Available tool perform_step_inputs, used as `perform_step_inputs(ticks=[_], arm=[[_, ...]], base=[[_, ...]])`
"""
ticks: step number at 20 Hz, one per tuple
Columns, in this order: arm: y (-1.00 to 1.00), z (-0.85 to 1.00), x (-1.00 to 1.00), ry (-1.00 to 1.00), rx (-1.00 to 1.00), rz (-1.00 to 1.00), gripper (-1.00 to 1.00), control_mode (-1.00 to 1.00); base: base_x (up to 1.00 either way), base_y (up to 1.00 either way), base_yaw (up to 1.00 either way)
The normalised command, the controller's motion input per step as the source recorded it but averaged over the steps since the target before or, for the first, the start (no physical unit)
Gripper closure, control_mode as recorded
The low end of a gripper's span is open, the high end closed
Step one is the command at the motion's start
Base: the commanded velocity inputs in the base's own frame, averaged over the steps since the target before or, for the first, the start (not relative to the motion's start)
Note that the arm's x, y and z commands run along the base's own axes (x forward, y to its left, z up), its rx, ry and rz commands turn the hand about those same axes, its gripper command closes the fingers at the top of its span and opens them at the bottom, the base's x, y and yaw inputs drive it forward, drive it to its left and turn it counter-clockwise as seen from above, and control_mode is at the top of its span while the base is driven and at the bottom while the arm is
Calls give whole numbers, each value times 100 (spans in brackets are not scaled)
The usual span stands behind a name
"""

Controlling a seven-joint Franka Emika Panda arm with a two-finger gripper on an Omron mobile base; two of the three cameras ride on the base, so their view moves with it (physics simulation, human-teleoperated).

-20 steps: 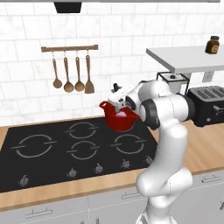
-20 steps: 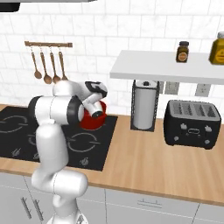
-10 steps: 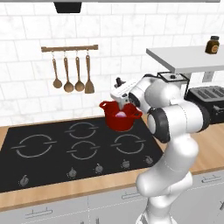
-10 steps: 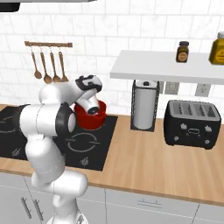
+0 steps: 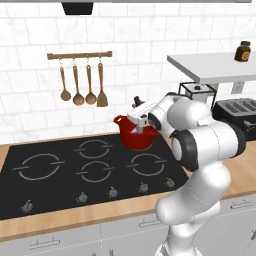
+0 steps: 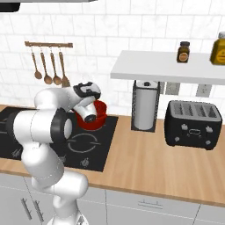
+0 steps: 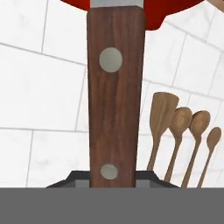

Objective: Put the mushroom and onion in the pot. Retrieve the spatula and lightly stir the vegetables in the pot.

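Note:
The glossy red pot [image 5: 136, 138] stands at the back right of the black cooktop [image 5: 60, 175]; it also shows as the pot [image 6: 100, 115] behind my forearm. My gripper [image 5: 139, 127] reaches down over the pot's rim. It is shut on the spatula [image 7: 114, 96], whose brown wooden handle has two metal rivets. The handle runs up from my gripper [image 7: 112, 178] to a grey blade at the red pot [image 7: 175, 11]. The onion shows inside the pot; the mushroom is hidden from me.
A wall rail holds three wooden spoons and a flat-bladed wooden turner [image 5: 102, 85], left of the pot. On the wooden counter stand a paper-towel holder [image 6: 145, 105] and a black toaster [image 6: 192, 125]. A shelf [image 6: 167, 68] with jars hangs above them.
My elbow has swung outward and low, and the hand has dropped from above the pot's right side down to its rim, still shut on the handle.

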Motion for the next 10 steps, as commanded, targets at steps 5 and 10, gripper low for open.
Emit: perform_step_inputs(ticks=[5, 10], arm=[[-1, -50, 0, 8, 9, -4, 100, -100], [-4, -68, 5, 13, 9, -6, 100, -100]], base=[[0, 0, 0], [0, 0, 0]])
